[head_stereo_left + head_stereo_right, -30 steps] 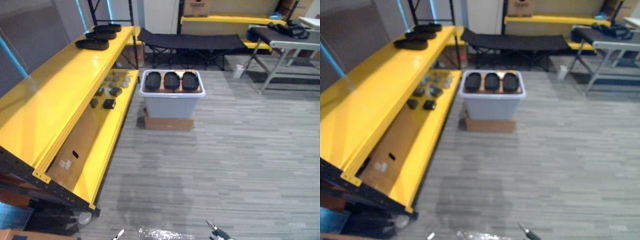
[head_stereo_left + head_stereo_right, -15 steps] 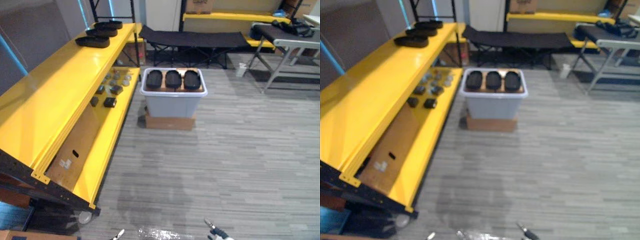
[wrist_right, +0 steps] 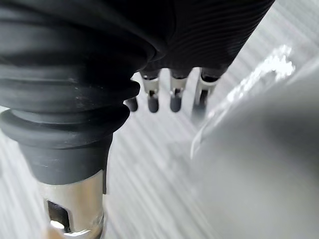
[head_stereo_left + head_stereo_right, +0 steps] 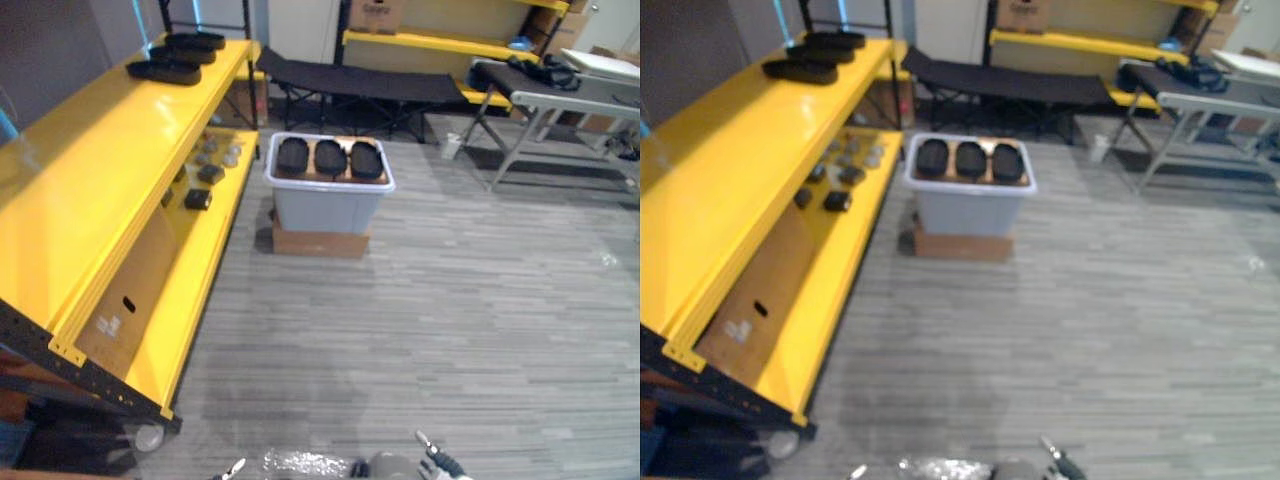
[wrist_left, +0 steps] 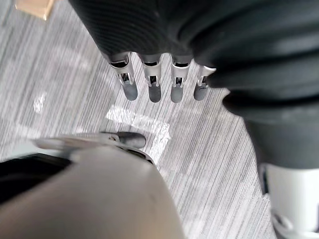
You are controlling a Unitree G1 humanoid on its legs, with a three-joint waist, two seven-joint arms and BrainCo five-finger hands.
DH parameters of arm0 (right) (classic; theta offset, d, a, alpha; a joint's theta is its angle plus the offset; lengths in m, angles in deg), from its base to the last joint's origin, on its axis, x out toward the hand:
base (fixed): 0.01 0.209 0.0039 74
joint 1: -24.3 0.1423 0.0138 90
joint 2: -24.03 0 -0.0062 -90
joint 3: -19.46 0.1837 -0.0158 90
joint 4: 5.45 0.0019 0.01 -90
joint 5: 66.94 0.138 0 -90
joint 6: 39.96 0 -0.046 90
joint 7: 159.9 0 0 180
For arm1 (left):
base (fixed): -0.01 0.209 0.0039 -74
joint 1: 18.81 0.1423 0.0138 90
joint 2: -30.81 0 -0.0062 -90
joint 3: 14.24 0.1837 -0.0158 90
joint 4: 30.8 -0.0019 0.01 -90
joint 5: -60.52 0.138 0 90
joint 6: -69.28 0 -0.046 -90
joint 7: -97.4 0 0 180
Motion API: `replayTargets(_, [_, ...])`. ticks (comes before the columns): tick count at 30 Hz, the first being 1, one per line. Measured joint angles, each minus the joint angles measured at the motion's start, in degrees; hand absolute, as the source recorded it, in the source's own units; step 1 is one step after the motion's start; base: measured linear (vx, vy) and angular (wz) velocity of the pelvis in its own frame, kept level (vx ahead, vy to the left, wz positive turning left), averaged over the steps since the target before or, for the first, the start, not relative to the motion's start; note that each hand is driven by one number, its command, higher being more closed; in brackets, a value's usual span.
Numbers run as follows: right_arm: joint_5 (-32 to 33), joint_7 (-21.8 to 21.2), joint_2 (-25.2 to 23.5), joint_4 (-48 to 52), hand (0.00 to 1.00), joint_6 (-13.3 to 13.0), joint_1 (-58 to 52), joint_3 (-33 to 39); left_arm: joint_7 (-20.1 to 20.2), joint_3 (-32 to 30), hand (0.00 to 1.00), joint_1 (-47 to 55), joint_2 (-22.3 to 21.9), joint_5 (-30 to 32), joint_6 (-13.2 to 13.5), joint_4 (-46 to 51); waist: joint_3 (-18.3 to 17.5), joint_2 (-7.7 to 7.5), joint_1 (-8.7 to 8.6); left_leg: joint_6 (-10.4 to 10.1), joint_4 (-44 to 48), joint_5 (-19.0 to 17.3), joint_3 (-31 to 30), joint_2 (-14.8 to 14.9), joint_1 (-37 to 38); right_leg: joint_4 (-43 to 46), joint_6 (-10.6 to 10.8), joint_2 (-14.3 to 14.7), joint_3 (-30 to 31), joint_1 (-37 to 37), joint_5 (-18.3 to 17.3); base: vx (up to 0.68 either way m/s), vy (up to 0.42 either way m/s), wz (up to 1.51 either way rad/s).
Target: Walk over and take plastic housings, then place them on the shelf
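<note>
Clearly, plastic housings [image 4: 328, 158] lie well apart from the fingers [image 5: 154, 85].

Top of the shelf [image 4: 90, 180] bright yellow, its frame [image 4: 60, 365] black and perforated. All plastic housings [image 4: 328, 158] black, on shelf and in tub. The tub [image 4: 325, 207] pale grey, white rim. The cardboard box [image 4: 320, 243] beneath brown. The floor [image 4: 480, 320] grey, streaked planks. The cot [image 4: 350, 85] black.

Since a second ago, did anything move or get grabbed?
Only the robot's view shifted; nothing was moved, grabbed or let go. The three black oval plastic housings still sit in the grey plastic bin, three more on the yellow metal shelf. The left hand and right hand hang open and empty.
</note>
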Motion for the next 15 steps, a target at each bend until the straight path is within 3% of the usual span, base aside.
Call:
replayTargets(2, [-1.34,-0.04,-0.56,0.0,0.0,0.01,-2.41,1.33,-0.05,-2.12,0.0,0.23,-0.8,0.0,0.34,0.03,0.04,0.2,-0.04,-0.95,0.08,-1.57,0.3,-0.16,1.75,-2.18,-0.32,-0.03,-0.18,-0.22,2.96,0.06,-0.031,-0.01])
replayTargets(4, [-3.43,-0.18,-0.69,-0.06,0.0,0.1,-4.45,1.55,-0.12,-4.32,0.0,0.56,-1.7,-0.05,1.5,0.42,-0.05,0.29,-0.19,-2.12,1.11,-4.05,0.29,-0.08,3.52,-1.62,-2.21,-0.17,-0.23,0.09,3.8,0.21,-0.106,-0.03])
replayTargets(5, [-4.37,-0.25,-0.9,-0.09,0.0,0.24,-4.5,2.46,-0.33,-4.93,0.0,0.59,-2.1,-0.17,1.89,1.5,-0.1,0.22,-0.01,-2.94,3.9,-6.94,0.47,0.12,3.43,-1.0,-3.76,-0.27,-0.24,0.31,3.57,0.33,-0.187,-0.04])
replayTargets(7, [-4.26,-1.03,0.1,-0.08,0.0,0.29,-4.42,2.67,-0.66,-6.36,0.0,0.51,-4.02,-1.01,2.44,3.21,-0.52,2.08,-0.25,-5.03,9.77,-12.23,0.42,2.75,2.58,-0.3,-4.22,1.01,-1.37,1.49,4.01,0.42,-0.168,0.06])
replayTargets(8, [-4.15,-1.09,0.75,0.11,0.0,0.3,-4.14,2.56,-0.66,-6.6,0.0,1.4,-5.31,-3.04,2.65,3.8,-2.34,3.5,-0.53,-7.84,16.29,-13.99,0.18,5.17,0.77,-1.86,-3.92,2.99,-2.58,2.9,2.61,0.53,-0.177,0.0])
replayTargets(10, [-4.21,-1.11,1.25,1.08,0.0,0.17,-2.23,1.97,-0.5,-7.34,0.0,1.12,-6.63,-5.13,3.06,5.08,-2.65,3.42,-0.04,-11.01,35.74,-12.21,0.07,7.83,-7.53,-4.4,-4.91,3.9,-2.24,5.45,2.79,0.46,-0.211,-0.14])
replayTargets(11, [-4.32,-1.08,1.37,1.74,0.0,0.01,-1.29,0.91,-0.52,-7.35,0.0,0.47,-7.11,-5.21,3.45,4.94,-2.45,4.22,0.75,-12.62,45.34,-11.2,-0.1,9.64,-11.93,-5.95,-5.09,4.74,-1.78,7.62,2.7,0.29,-0.145,-0.22])
replayTargets(12, [-5.32,-1.01,2.48,1.46,0.0,-0.3,0.46,0.58,-0.55,-7.68,0.0,0.24,-7.93,-5.32,4.6,5.15,-1.7,4.79,1.13,-12.23,52.12,-11.48,-0.06,10.71,-15.08,-8.52,-5.23,5.28,-1.2,11.09,2.6,0.34,-0.096,-0.24])
replayTargets(13, [-6.59,-1.0,3.45,0.91,0.0,-0.83,2.23,0.6,-0.48,-7.69,0.0,0.06,-8.29,-5.29,4.76,5.07,-1.13,5.38,1.5,-11.02,53.1,-12.18,0.21,10.39,-16.93,-10.63,-5.52,4.92,-0.17,14.77,2.41,0.34,-0.018,-0.25])
replayTargets(15, [-7.32,-1.01,4.13,0.73,0.0,-2.03,4.75,0.64,-0.38,-8.3,0.0,0.07,-8.48,-5.23,4.79,5.04,-1.03,5.45,2.63,-8.59,47.56,-13.49,0.55,8.29,-19.99,-11.86,-5.89,3.1,1.21,17.84,2.15,0.39,0.079,-0.34])
